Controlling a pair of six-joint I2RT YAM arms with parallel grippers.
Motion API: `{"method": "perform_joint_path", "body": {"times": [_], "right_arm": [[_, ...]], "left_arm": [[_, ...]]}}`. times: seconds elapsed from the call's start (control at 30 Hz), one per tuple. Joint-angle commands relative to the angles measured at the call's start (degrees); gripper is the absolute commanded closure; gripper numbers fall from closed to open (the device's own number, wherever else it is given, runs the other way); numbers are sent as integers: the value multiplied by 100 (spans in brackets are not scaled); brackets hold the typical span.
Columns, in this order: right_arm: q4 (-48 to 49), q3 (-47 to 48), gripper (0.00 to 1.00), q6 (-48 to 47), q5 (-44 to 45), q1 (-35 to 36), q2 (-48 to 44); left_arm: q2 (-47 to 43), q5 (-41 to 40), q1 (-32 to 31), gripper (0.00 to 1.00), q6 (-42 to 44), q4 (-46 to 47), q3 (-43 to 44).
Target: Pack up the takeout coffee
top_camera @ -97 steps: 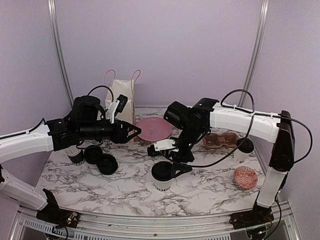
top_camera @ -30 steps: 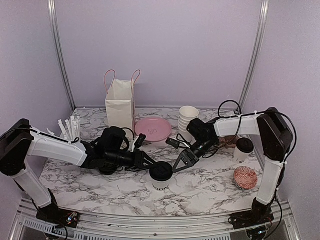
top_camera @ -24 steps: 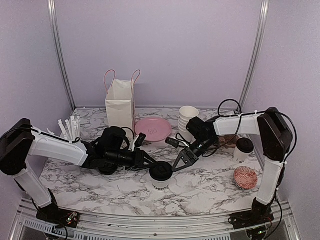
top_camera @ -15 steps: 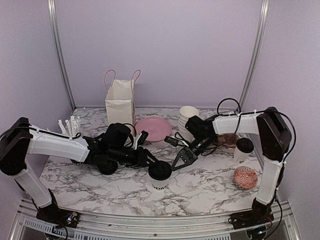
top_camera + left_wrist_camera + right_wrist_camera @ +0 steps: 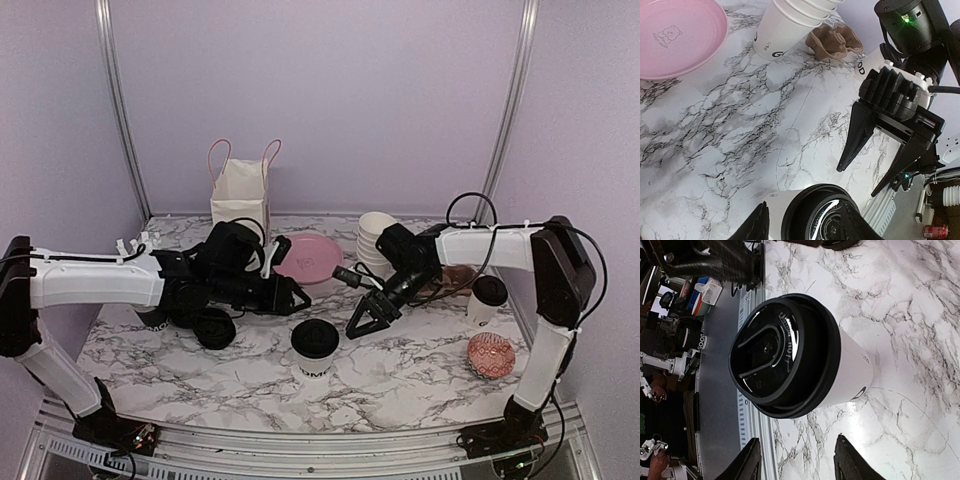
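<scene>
Marble table [image 5: 420,385]: left end effector [image 5: 298,300], right end effector [image 5: 362,326] both open near cup [image 5: 315,350]; bag [image 5: 240,195] shows only overhead.

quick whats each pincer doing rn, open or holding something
left pincer: open, holding nothing
right pincer: open, holding nothing

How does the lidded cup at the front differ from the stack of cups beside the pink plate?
The lidded cup is capped in black; the stack of cups is open-topped. The lidded cup is single; the stack nests several. Both are white and upright.
</scene>
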Motion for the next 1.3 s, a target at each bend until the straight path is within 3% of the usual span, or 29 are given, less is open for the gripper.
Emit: {"method": "perform_joint_path", "body": {"times": [0.0,0.13,0.3,0.83,1.27], "right_arm": [[-48,303,54,-33,207,-55,49],[-172,693,59,-21,271,-143,333],[-318,1089,59,-19,50,-146,708],[-417,1398,58,-46,-157,61,1086],[-449,1330,60,-96,-39,261,1285]], "left_arm": [[-631,-531,-21,53,-595,-641,-368],[-1069,-163,-28,56,-1303,-637,-949],[-1188,469,-172,50,-1569,-607,-1118],[-537,841,-419,53,-1563,158,-1060],[-170,601,-420,56,-1326,-199,-1117]]}}
